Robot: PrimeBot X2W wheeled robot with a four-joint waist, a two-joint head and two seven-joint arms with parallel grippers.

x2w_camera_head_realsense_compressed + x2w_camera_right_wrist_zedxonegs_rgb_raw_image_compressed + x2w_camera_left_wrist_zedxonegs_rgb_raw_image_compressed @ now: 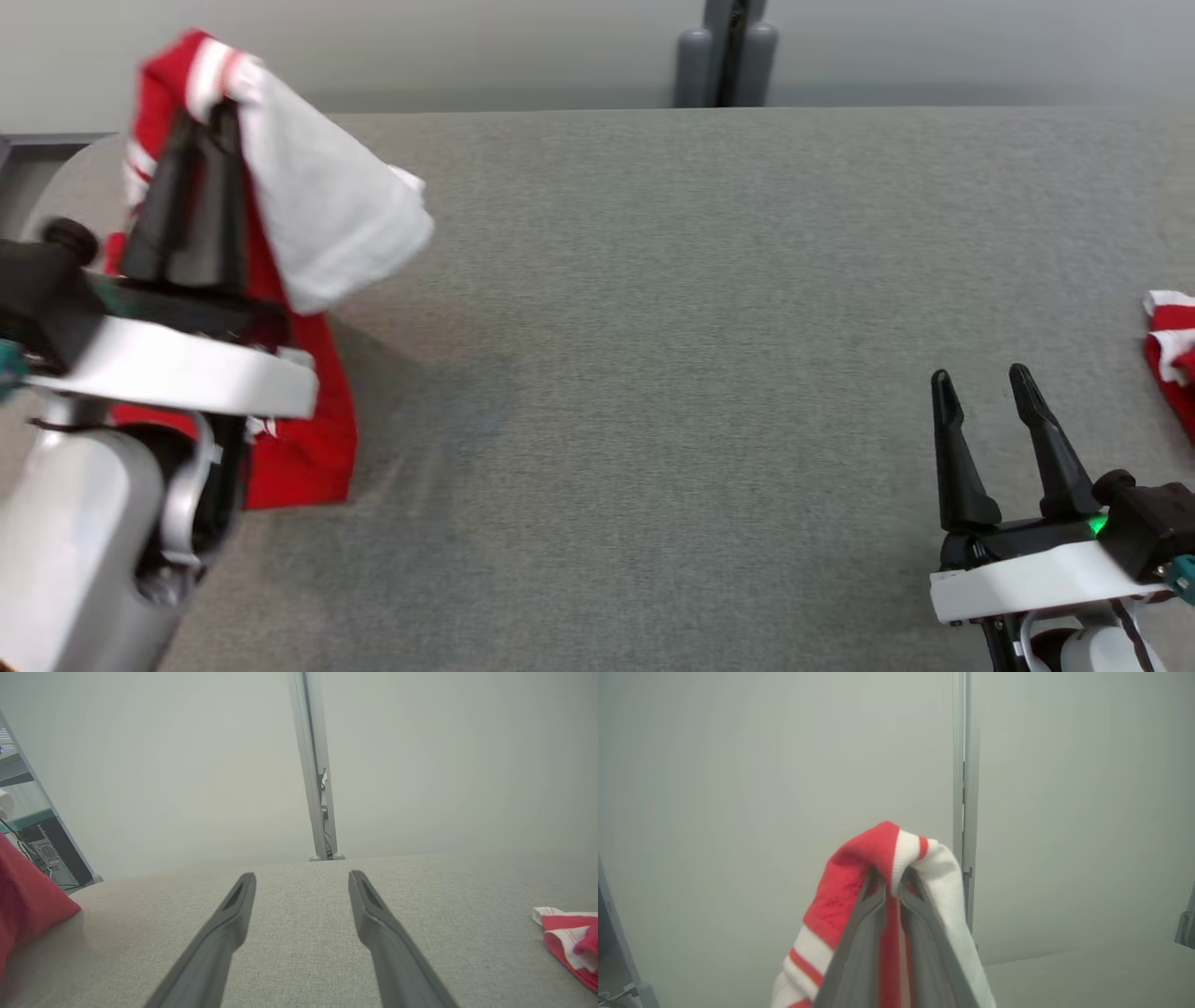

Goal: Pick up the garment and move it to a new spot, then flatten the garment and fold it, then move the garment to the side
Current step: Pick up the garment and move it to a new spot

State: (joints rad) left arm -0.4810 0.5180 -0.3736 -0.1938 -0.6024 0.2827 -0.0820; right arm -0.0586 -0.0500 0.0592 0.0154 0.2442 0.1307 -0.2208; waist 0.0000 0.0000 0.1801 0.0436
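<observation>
Grey woven tabletop (672, 308) out front, and at its far left the left gripper (213, 121) is clamped on the garment (327, 215), pinching a striped band at its fingertips. The soft red-and-white knit drapes over both fingers, its long axis hanging down toward the table. Low on the right, the right gripper (980, 378) hovers with fingers spread, near a second striped cloth (1172, 345).

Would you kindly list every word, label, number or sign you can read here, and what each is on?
No text can be read.
The red and white garment held in the left gripper shows stripes only; a small white patch low on it is too blurred to tell.
The grey table, the right gripper and the striped cloth at the right edge bear no writing.
</observation>
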